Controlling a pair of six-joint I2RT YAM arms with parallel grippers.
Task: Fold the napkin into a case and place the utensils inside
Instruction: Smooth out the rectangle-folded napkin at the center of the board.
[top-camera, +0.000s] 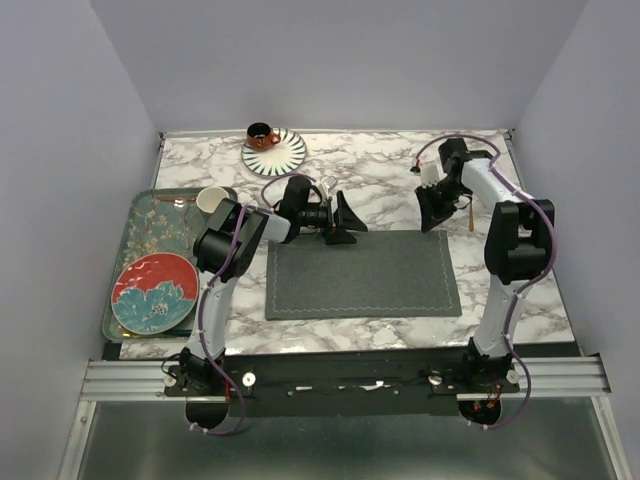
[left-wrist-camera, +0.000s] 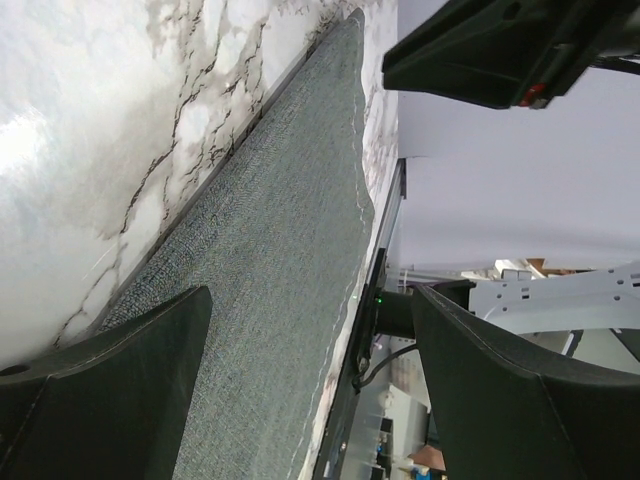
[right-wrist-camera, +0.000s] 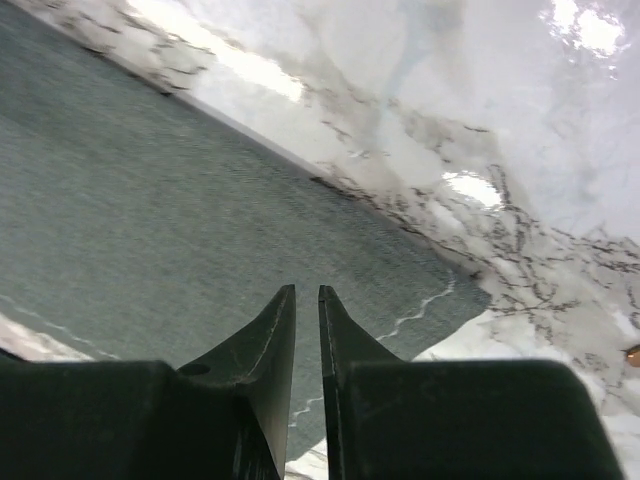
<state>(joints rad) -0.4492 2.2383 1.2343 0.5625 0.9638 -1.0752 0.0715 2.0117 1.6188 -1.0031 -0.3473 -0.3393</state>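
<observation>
The dark grey napkin (top-camera: 362, 274) lies flat on the marble as a wide rectangle with a pale stitched hem; it also shows as napkin (left-wrist-camera: 270, 250) and napkin (right-wrist-camera: 150, 220). My left gripper (top-camera: 350, 222) hovers at its far edge left of centre, turned sideways, jaws wide open and empty (left-wrist-camera: 310, 370). My right gripper (top-camera: 437, 210) hangs over the far right corner, its jaws (right-wrist-camera: 307, 292) closed to a thin slit with nothing between them. One slim copper utensil (top-camera: 470, 214) lies on the marble just right of that gripper, its tip showing as utensil (right-wrist-camera: 632, 352). Another utensil (top-camera: 178, 201) rests on the tray.
A green tray (top-camera: 125, 232) at the left holds a red-and-blue plate (top-camera: 153, 292) and a white cup (top-camera: 210, 199). An orange cup (top-camera: 262, 135) on a striped saucer (top-camera: 290, 155) stands at the back. Walls enclose the table on three sides.
</observation>
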